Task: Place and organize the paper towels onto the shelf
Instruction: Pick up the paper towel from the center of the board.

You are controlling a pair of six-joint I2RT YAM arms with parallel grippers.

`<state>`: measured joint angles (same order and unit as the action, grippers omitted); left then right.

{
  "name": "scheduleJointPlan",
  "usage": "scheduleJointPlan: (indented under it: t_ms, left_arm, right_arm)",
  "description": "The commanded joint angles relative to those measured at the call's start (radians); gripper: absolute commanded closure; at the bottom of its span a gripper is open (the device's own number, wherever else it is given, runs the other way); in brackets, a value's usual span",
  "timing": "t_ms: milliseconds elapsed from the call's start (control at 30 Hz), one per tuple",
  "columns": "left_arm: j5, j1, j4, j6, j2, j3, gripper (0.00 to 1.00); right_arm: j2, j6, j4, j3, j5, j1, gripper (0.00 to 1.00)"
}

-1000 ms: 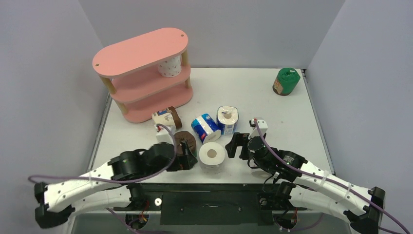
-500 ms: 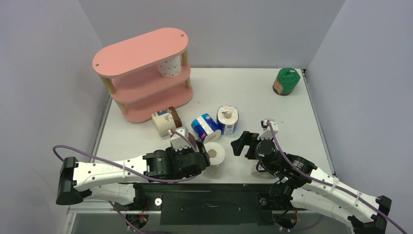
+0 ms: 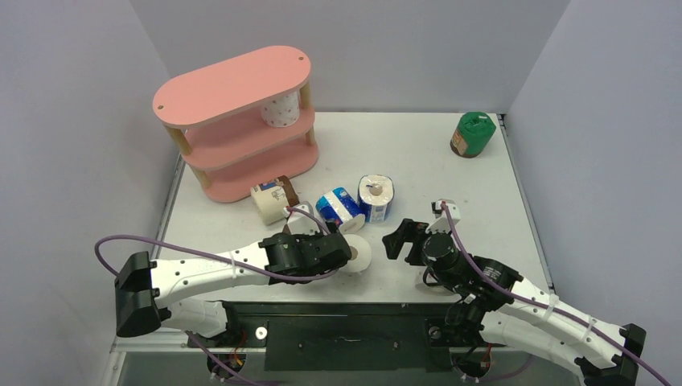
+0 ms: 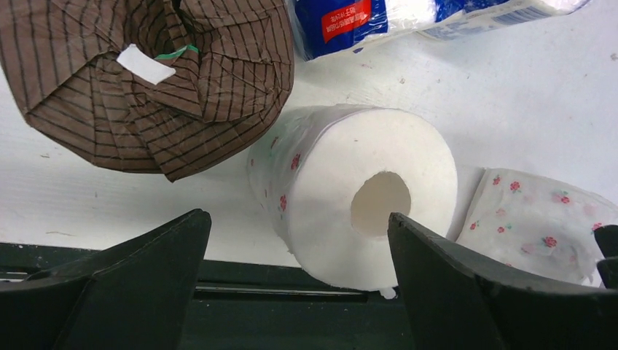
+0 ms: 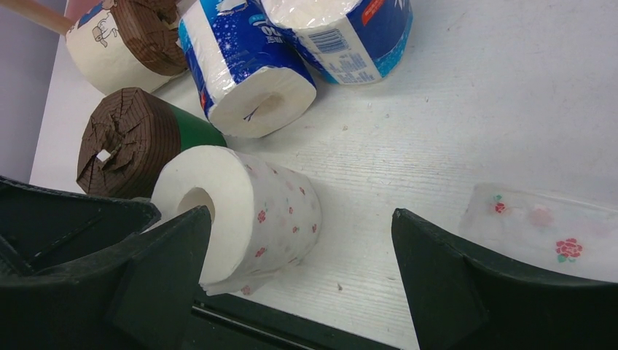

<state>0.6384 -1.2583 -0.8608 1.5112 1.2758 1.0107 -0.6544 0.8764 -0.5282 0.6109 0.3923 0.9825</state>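
Observation:
A white paper towel roll with pink dots (image 4: 357, 197) stands upright at the table's near edge. My left gripper (image 4: 297, 219) is open, one finger left of it and the other above its top, neither touching. The same roll (image 5: 240, 211) shows in the right wrist view, just left of my open, empty right gripper (image 5: 300, 219). From above, the left gripper (image 3: 342, 256) reaches the roll (image 3: 359, 253) from the left, and the right gripper (image 3: 400, 239) hangs to its right. A brown-striped roll (image 4: 153, 73) sits just behind. The pink shelf (image 3: 233, 121) holds one dotted roll (image 3: 280, 108) on its middle tier.
Two blue-and-white rolls (image 3: 338, 209) (image 3: 375, 197) and a beige-and-brown roll (image 3: 272, 199) lie between the white roll and the shelf. A green roll (image 3: 471, 133) stands at the far right corner. A flat rose-printed wrapper (image 5: 539, 226) lies under my right arm. The table's front edge is close below.
My left arm has swung right, over the brown-striped roll, bringing its gripper up to the white dotted roll. My right gripper has barely moved, still to the right of that roll.

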Motion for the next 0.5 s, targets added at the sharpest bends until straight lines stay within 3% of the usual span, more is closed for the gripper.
scheduleJointPlan:
  t_ms: [0, 467]
  left_arm:
    - [-0.020, 0.021, 0.054, 0.030, 0.035, 0.038, 0.10]
    - [-0.091, 0.073, 0.147, -0.018, 0.085, 0.008, 0.29]
  right_arm:
    - [0.022, 0.013, 0.016, -0.009, 0.015, -0.004, 0.11]
    - [0.037, 0.021, 0.025, -0.039, 0.009, -0.003, 0.11]
